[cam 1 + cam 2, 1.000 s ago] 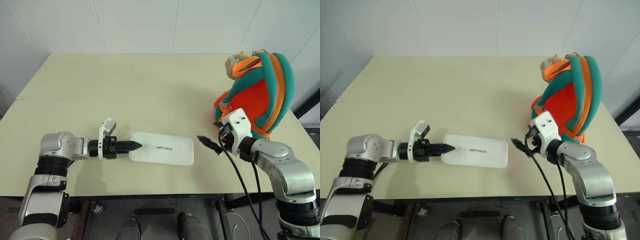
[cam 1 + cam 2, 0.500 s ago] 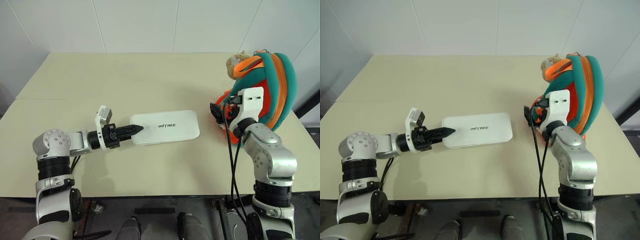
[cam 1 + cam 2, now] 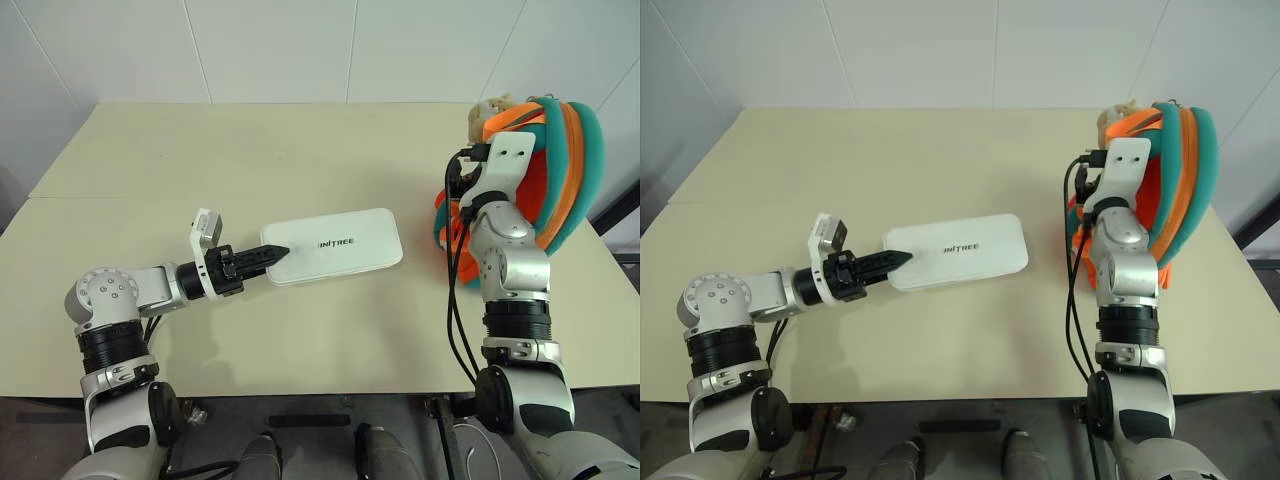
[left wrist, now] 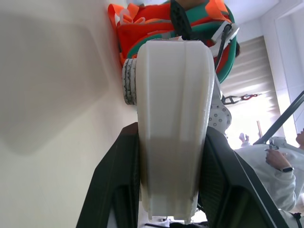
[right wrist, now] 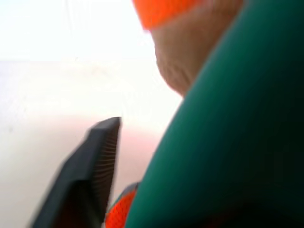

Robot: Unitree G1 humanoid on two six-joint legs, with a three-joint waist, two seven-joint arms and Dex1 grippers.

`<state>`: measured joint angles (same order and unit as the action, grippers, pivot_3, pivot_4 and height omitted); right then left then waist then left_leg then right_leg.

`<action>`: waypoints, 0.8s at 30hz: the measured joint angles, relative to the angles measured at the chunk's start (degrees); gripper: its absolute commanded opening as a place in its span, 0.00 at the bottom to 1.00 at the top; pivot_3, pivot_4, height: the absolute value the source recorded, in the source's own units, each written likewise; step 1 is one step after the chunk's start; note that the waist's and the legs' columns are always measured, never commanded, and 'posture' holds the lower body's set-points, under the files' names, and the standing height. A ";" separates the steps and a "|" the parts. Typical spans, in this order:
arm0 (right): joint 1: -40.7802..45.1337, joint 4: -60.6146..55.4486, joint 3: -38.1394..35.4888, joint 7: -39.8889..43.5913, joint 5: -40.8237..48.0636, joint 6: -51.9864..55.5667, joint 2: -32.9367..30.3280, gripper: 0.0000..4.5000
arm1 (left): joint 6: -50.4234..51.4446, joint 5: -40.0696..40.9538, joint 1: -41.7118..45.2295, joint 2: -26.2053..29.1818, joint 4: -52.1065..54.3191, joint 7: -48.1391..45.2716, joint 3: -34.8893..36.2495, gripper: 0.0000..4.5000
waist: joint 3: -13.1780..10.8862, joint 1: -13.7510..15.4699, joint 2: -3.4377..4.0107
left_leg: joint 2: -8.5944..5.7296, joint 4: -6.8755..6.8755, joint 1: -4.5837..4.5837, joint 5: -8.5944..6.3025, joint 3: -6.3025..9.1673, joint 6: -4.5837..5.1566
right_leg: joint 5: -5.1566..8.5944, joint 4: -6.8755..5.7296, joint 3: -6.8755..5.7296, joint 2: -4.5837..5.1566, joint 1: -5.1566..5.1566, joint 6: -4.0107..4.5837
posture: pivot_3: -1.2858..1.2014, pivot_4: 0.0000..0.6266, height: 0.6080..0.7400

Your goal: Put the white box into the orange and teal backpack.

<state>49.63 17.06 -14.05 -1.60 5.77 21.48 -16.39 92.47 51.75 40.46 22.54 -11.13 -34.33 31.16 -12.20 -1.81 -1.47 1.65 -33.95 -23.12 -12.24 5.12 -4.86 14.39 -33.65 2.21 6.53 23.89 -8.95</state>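
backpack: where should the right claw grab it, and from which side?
Best guess: the teal strap band arching over the top of the orange and teal backpack, approached from the side facing the table centre, where the right claw already sits against it. The body is soft and rounded, so a two-finger claw would likely slip; the raised trim band is narrow enough to pinch and lifts the bag open.

Even bright light, soft shadows; right wrist view blurred, glaring.

- I see the white box (image 3: 335,246), flat, dark lettering up, mid-table, held off the table by the left claw.
- Backpack (image 3: 562,170): orange, teal-trimmed, upright at the table's right edge.
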 measured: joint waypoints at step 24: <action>-0.91 -39.91 8.86 32.87 36.24 34.83 -7.33 0.00 | -18.12 -7.14 10.62 21.44 -21.44 -5.33 -3.86 0.28 | -0.03 -1.04 0.04 | 0.02 0.35 -0.34 0.01 -0.04 -0.06 | 0.09 -0.28 0.00 -0.02 0.54 -0.03 | 0.52 0.24 1.00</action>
<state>48.72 -22.85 -5.19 31.27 42.01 56.31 -23.72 74.35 44.61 51.08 43.98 -32.57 -39.66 27.31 -12.23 -2.85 -1.43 1.67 -33.60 -23.46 -12.23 5.09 -4.92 14.48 -33.93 2.21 6.51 24.43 -8.98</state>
